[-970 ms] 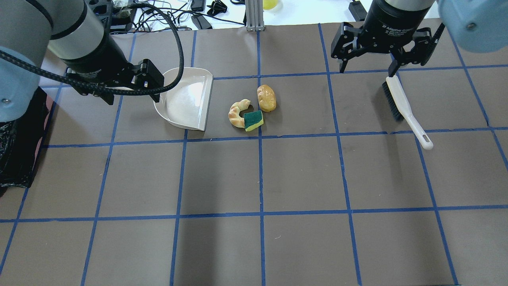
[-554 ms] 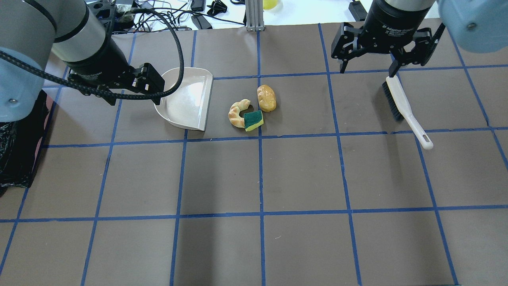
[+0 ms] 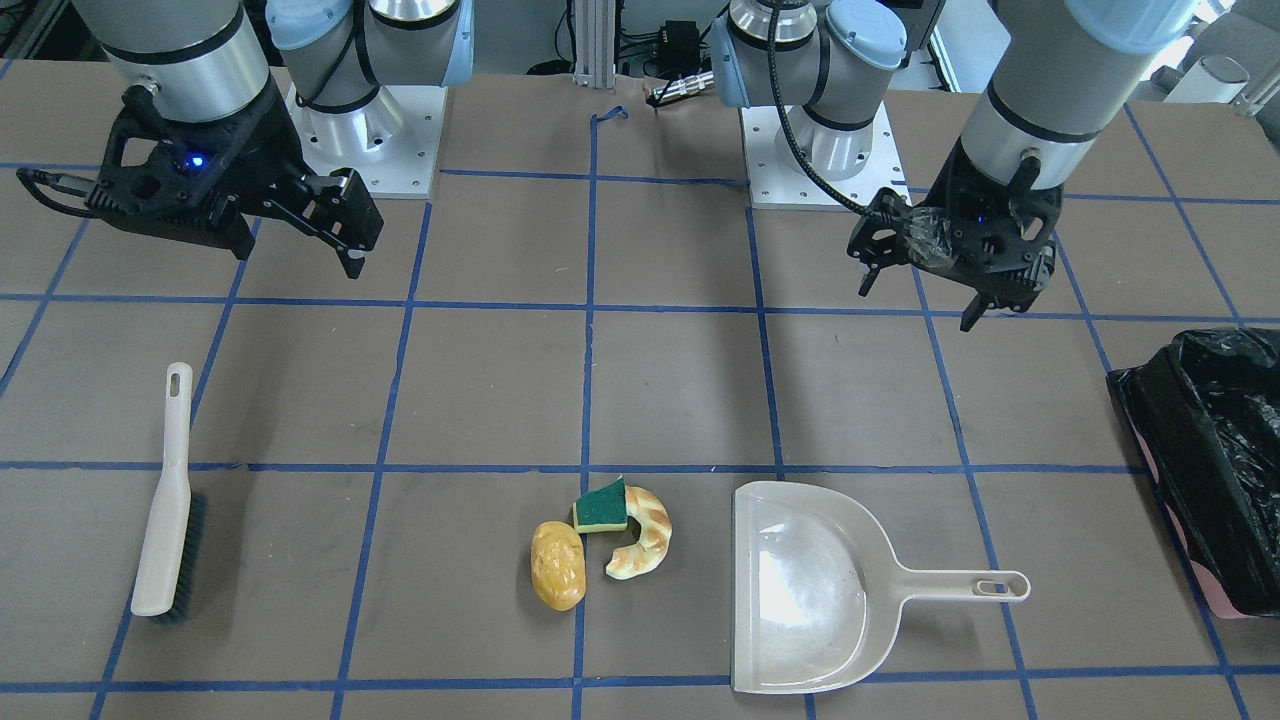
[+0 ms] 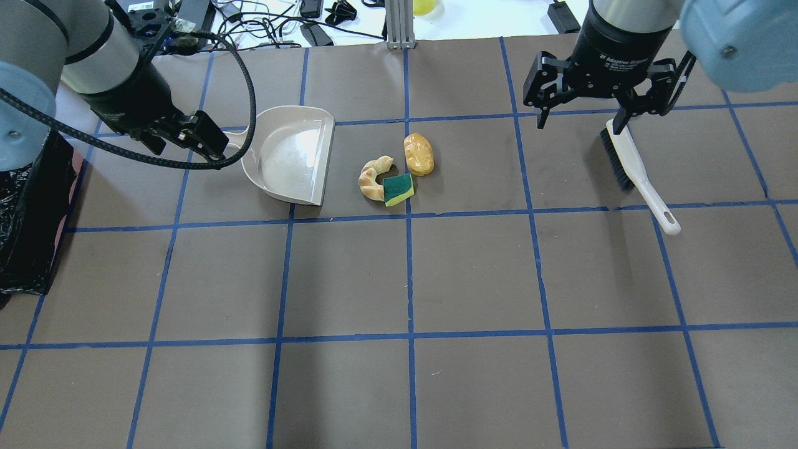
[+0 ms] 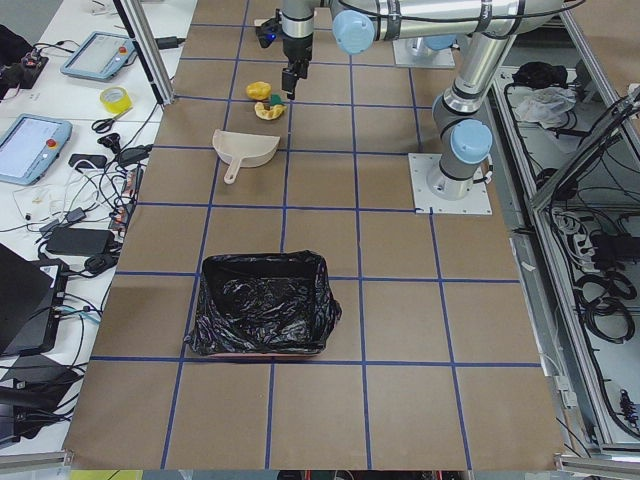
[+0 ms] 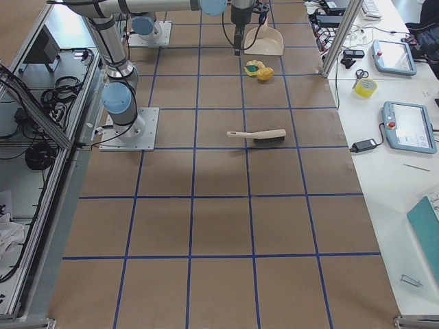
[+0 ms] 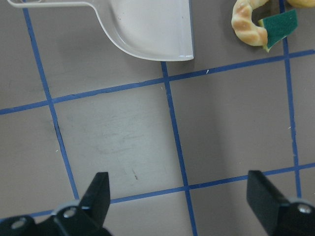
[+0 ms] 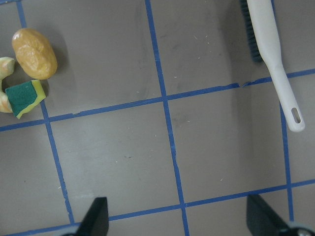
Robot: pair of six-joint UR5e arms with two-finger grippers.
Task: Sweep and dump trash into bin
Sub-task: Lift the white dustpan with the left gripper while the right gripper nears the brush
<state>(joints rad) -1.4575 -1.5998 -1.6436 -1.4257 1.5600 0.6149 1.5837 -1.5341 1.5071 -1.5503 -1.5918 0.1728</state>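
Both grippers hung wide open over the table (image 4: pixel 474 280).
The left gripper (image 3: pixel 918 300) was near the dustpan (image 4: pixel 290 156) handle, the right gripper (image 4: pixel 580 121) by the brush (image 4: pixel 633 168). The roll (image 4: pixel 418 154), croissant piece (image 4: pixel 373 178) and sponge (image 4: pixel 398 188) lay clustered beside the dustpan's mouth, the bin (image 3: pixel 1190 430) well apart.

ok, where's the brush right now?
Overhead view: the brush lies on the table's right side, near the right gripper, well right of the bread roll.

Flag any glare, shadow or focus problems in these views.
Front-facing: white glare patch inside the dustpan, glints on the black liner of the bin. Overhead: even light, broad faint shadows on the table. Left wrist: table sharp, left gripper soft at the bottom edge. Side views: trash too small for detail.
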